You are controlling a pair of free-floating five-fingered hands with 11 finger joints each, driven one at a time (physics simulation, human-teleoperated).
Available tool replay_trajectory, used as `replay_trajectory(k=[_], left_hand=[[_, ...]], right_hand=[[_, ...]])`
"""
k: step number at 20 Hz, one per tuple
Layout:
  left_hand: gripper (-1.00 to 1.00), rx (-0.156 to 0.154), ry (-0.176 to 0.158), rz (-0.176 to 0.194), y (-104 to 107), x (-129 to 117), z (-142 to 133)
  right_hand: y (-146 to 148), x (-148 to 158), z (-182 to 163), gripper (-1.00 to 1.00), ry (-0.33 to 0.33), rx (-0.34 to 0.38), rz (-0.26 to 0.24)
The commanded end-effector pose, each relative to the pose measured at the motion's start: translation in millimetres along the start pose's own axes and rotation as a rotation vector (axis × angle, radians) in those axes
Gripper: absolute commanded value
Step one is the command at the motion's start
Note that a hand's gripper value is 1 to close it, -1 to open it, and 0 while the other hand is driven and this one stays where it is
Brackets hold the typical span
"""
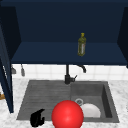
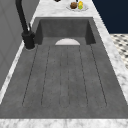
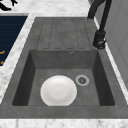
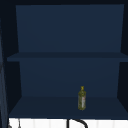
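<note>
One black hand [image 1: 37, 118] hangs at the lower left of the front view, over the front edge of the sink's [image 1: 27, 100] ribbed draining board, fingers curled and holding nothing. Just to its right floats a big red ball [image 1: 67, 114], apart from the hand and covering part of the white plate [image 1: 92, 110] that lies in the basin beside the drain [image 3: 82, 80]. A black tap [image 1: 68, 75] stands at the back of the sink. Up above, a yellow-green bottle [image 4: 82, 98] stands upright on the bottom shelf of the open dark blue cabinet [image 4: 67, 37].
</note>
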State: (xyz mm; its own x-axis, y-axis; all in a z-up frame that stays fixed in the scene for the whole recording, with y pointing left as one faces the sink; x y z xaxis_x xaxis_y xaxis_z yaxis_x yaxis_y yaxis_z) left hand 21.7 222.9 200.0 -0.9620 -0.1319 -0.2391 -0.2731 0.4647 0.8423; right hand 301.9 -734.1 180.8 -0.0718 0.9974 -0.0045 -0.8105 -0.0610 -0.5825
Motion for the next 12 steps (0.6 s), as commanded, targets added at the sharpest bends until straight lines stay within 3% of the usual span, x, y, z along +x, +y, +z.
replay_trajectory(k=[1,5,12], left_hand=[[0.00,0.000,0.000,0.000,0.0,0.0,0.0],[0.00,0.000,0.000,0.000,0.0,0.0,0.0],[0.00,0.000,0.000,0.000,0.0,0.0,0.0]], right_hand=[[-15.5,14.6,19.8,-1.00,-0.003,-0.007,0.005],[-23.7,40.3,27.9,-1.00,0.029,-0.021,0.023],[-32.8,79.2,33.8,-1.00,0.068,-0.035,-0.004]])
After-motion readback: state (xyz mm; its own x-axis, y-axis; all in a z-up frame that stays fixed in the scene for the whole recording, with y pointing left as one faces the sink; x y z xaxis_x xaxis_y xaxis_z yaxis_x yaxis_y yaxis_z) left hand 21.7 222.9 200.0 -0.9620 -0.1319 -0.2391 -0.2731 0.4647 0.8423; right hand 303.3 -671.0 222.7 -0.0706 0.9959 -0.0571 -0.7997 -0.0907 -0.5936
